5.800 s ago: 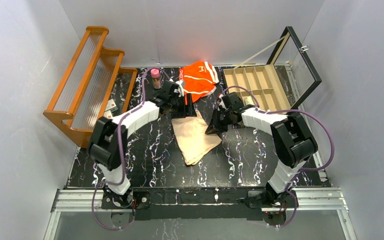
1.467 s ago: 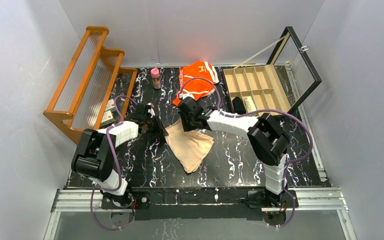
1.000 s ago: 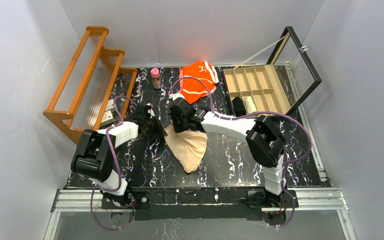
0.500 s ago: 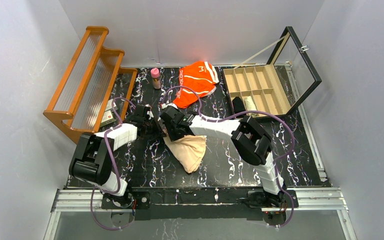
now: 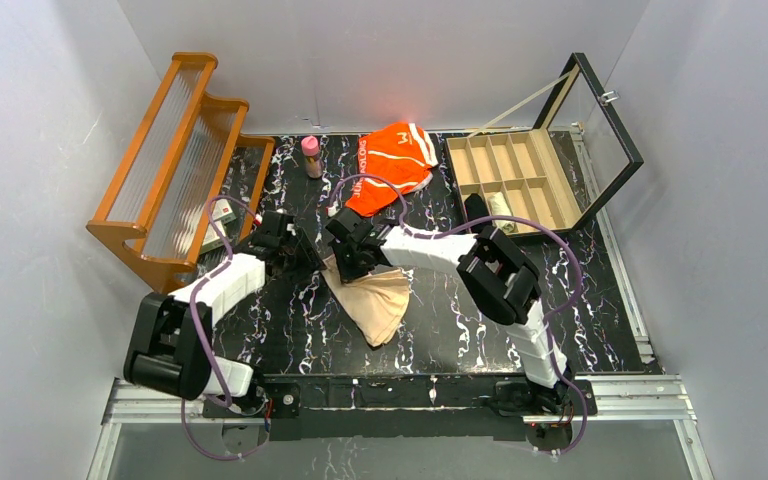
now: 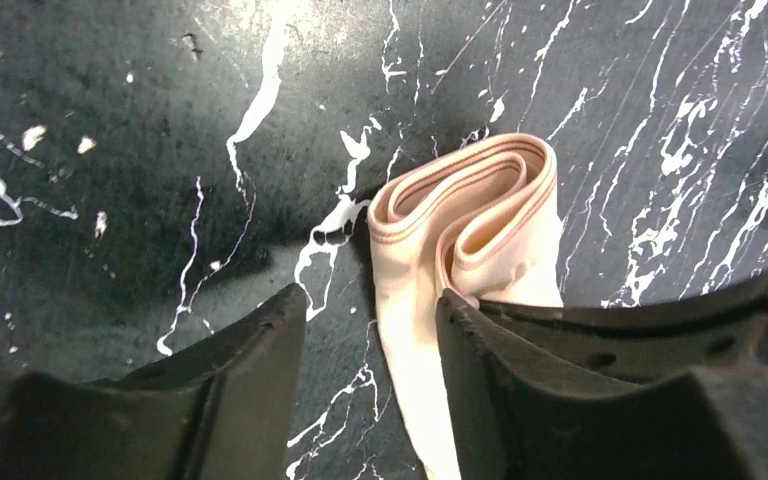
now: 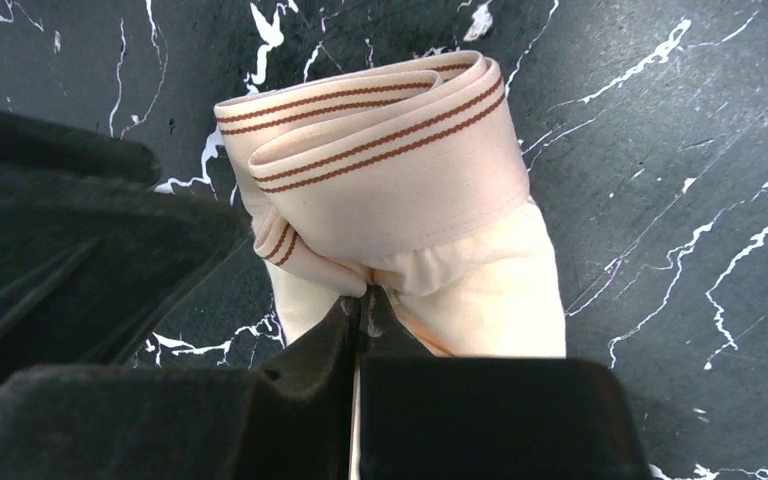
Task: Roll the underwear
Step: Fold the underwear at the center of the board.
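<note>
While the right gripper (image 7: pixel 360 308) pinches the beige underwear (image 7: pixel 390 170) by its folded waistband at the table's (image 5: pixel 460 315) centre, the left gripper (image 6: pixel 370 312), fingers parted over the fold, should close there, keeping the roll tight.

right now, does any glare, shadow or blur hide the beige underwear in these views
Top external: even light, the orange underwear glows oversaturated, the beige underwear reads clearly. Left wrist: cloth sharp, soft shadow on the table beside it. Right wrist: waistband stripes crisp, the right gripper close to the lens dark, featureless.
</note>
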You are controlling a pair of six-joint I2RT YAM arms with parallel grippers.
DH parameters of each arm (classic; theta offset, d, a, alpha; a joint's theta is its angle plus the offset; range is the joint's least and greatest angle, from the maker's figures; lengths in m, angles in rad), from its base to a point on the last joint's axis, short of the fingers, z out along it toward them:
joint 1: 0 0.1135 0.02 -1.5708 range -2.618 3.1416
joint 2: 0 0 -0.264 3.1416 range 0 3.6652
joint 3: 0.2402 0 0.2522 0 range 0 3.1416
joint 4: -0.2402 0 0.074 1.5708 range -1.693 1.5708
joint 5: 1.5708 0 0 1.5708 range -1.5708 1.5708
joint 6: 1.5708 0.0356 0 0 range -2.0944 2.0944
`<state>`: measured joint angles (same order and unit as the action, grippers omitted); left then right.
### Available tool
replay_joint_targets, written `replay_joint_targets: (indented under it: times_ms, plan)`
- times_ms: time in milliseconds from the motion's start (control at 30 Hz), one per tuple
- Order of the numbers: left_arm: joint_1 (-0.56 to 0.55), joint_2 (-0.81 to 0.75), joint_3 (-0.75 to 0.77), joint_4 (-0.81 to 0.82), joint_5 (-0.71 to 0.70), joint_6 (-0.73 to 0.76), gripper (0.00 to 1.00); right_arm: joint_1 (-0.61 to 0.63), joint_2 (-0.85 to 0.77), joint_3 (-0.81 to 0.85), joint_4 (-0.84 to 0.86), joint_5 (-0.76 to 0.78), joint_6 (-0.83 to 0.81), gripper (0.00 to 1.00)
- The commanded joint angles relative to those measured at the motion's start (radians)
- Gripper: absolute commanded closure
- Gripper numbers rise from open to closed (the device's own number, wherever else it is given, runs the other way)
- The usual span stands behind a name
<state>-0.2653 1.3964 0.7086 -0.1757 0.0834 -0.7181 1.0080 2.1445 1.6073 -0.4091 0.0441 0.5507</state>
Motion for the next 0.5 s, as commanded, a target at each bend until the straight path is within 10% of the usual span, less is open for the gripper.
replay_joint_targets:
  times_ms: [0, 467]
  plan:
    - [0.004, -0.104, -0.041, -0.052, -0.043, -0.062, 0.48, -0.009, -0.018, -0.015, 0.043, -0.036, 0.02, 0.93]
    - [0.004, -0.112, -0.067, 0.085, 0.046, -0.214, 0.31, -0.016, -0.048, -0.064, 0.084, -0.063, 0.031, 0.9]
